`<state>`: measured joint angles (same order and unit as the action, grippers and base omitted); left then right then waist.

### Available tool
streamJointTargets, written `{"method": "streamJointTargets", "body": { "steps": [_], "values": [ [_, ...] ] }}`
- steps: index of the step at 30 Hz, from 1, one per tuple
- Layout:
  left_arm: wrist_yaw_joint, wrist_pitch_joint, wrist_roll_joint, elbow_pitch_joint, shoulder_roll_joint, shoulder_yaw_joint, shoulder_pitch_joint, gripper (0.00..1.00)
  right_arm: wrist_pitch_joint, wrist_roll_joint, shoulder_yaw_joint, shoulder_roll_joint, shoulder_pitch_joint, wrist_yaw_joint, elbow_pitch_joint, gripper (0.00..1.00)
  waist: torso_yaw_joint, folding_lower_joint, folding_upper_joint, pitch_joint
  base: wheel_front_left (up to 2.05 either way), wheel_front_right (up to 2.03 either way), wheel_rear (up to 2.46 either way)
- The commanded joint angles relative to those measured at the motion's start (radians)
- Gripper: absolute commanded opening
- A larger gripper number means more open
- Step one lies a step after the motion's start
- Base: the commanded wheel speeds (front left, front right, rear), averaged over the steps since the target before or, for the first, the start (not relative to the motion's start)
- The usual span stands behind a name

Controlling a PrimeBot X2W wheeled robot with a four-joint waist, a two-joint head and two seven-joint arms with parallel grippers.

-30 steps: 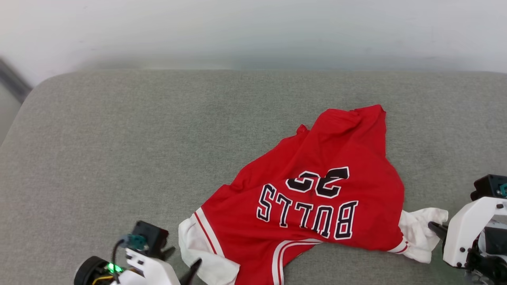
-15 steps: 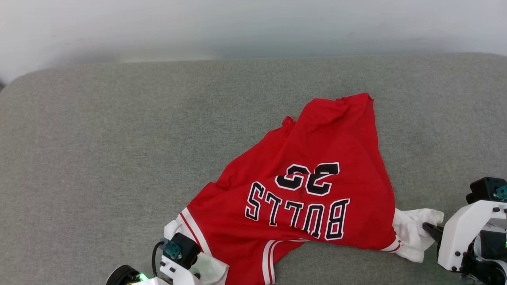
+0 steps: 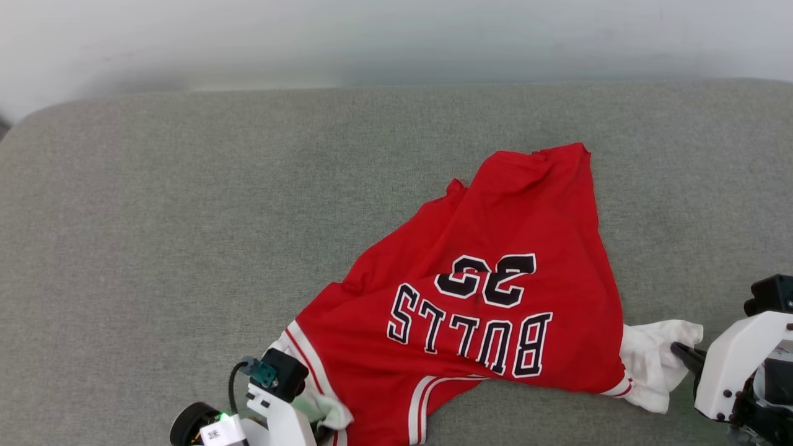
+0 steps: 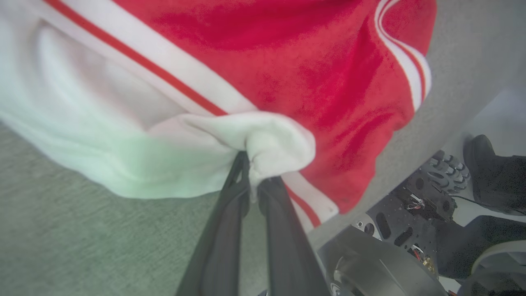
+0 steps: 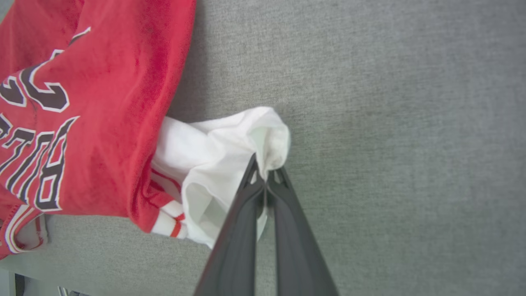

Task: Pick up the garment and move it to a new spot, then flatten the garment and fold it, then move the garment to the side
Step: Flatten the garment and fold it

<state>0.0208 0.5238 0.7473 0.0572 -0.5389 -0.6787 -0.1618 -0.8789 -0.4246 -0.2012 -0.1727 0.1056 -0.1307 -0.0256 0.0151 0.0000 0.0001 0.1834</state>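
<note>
Nearest to us, the left hand (image 4: 251,174) is clenched on a bunched fold of the white sleeve on our left (image 4: 123,156). The right hand (image 5: 266,174) is pinched tight on the tip of the other white sleeve (image 5: 213,144). Both therefore grasp the garment (image 3: 495,248), which lies crumpled on the grey cushion (image 3: 186,217), right of its middle and close to its near edge. We judge the grips to be the weak point. Each takes only a small nip of soft cloth near a sleeve's end, so a quick lift or a hard pull apart could draw the fabric out of one hand. The shirt would then swing from the other and drop in a heap. A red-and-white striped trim (image 4: 413,61) lies right by the cushion's near edge, with the robot's base (image 4: 390,263) below, so a slack drag toward us could let cloth slide off. If the hands rise unevenly, the red body may twist and tuck under itself, making the flattening harder. Farther out, the black, white-outlined word "BULLS" (image 3: 471,337) reads upside down from our side. Beyond it is a number (image 3: 486,279), probably "23", though a crease crosses it. Farthest out, the red hem (image 3: 545,161) is bunched into a peak.
</note>
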Motion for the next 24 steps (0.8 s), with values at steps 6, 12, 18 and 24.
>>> {"method": "streamJointTargets", "body": {
  "steps": [6,12,18,24],
  "values": [
    [-0.061,-0.116,-0.045,-0.101,-0.017,0.066,0.01,0.0,0.018,-0.012,-0.031,0.007,-0.035,0.0,0.019,0.0,0.028,0.0,-0.0001,-0.054,0.0,0.0,0.0],
    [-0.112,-0.179,-0.069,-0.204,-0.041,0.136,-0.014,0.0,0.053,-0.017,-0.044,-0.003,-0.034,0.0,0.091,0.0,0.027,0.0,-0.0001,-0.094,0.0,0.0,0.0],
    [-0.13,-0.222,-0.053,-0.224,-0.02,0.214,-0.124,0.0,0.11,0.003,-0.027,-0.023,0.07,0.0,0.15,0.0,-0.003,0.0,-0.0001,-0.117,0.0,0.0,0.0],
    [-0.117,-0.248,-0.054,-0.139,0.029,0.27,-0.355,0.0,0.157,0.041,-0.007,-0.046,0.276,0.0,0.095,0.0,-0.021,0.0,-0.0001,-0.113,0.0,0.0,0.0]
  ]
}}
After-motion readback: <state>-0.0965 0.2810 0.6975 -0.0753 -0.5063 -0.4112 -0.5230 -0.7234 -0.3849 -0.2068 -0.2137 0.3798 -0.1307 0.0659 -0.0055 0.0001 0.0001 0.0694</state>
